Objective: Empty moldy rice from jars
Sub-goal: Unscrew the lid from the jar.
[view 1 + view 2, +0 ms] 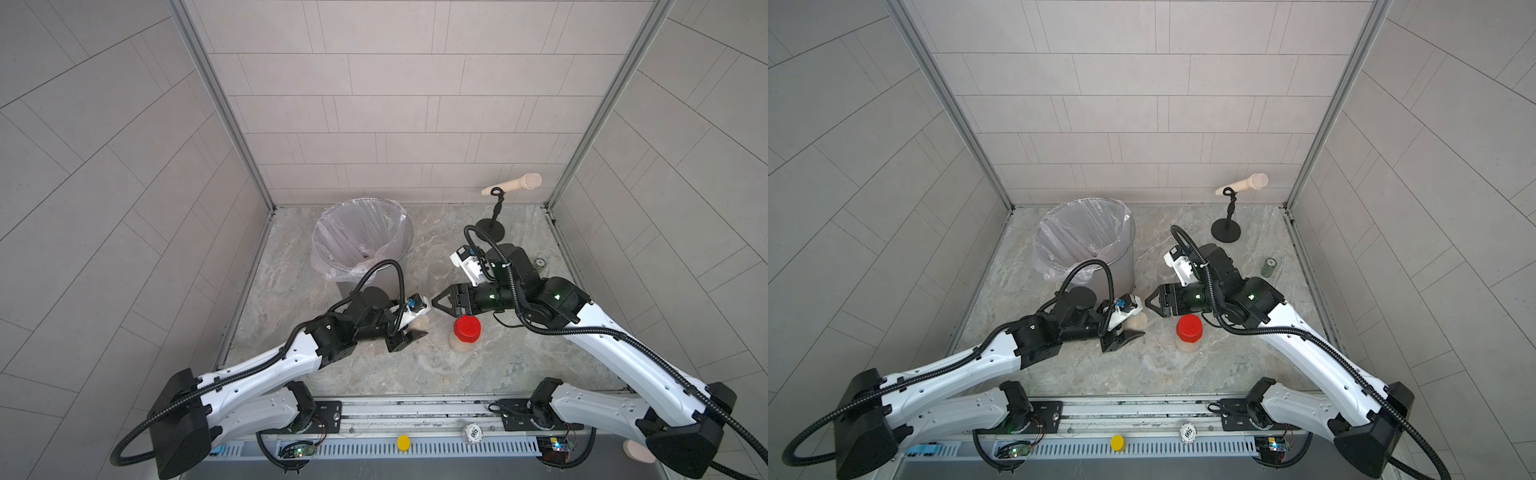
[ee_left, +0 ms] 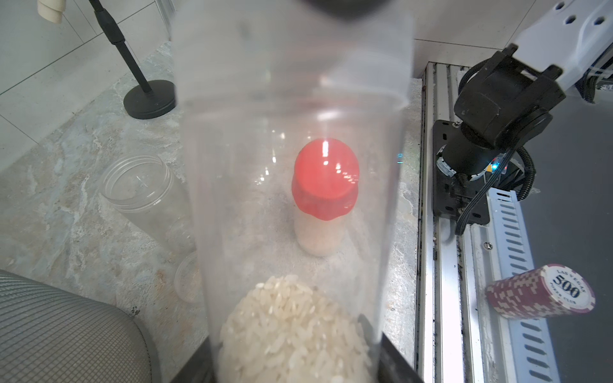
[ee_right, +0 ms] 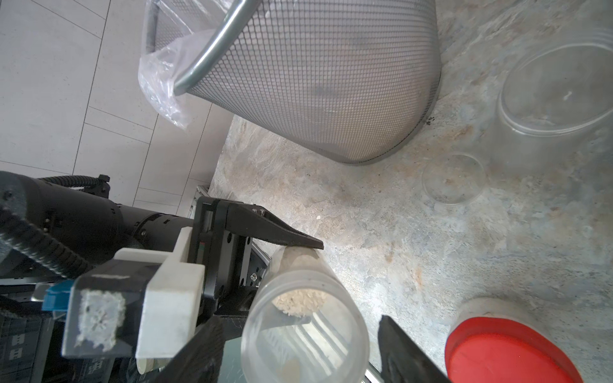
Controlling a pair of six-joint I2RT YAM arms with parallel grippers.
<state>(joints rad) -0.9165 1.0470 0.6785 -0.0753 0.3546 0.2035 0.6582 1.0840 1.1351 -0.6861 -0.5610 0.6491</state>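
Note:
My left gripper [image 2: 295, 361] is shut on a clear jar [image 2: 292, 165] that lies tilted above the table, with moldy rice [image 2: 292, 325] heaped at its gripped end. In the top right view that gripper [image 1: 409, 337] [image 1: 1125, 337] is left of centre. My right gripper [image 3: 302, 348] [image 1: 436, 300] stands open around the jar's clear-lidded end [image 3: 305, 328]; one finger is close against it, the other is apart. A red-lidded jar [image 1: 466, 332] [image 3: 507, 351] of rice stands upright just beside. An empty, lidless jar [image 1: 438, 272] [image 3: 560, 99] stands nearer the bin.
A mesh metal bin [image 1: 361, 245] [image 3: 315, 83] with a plastic liner stands at the back left. A loose clear lid [image 3: 452, 177] lies on the table. A microphone stand [image 1: 490, 226] and a dark green cylinder [image 1: 1270, 267] are at the back right. Poker chips [image 2: 540, 291] rest on the front rail.

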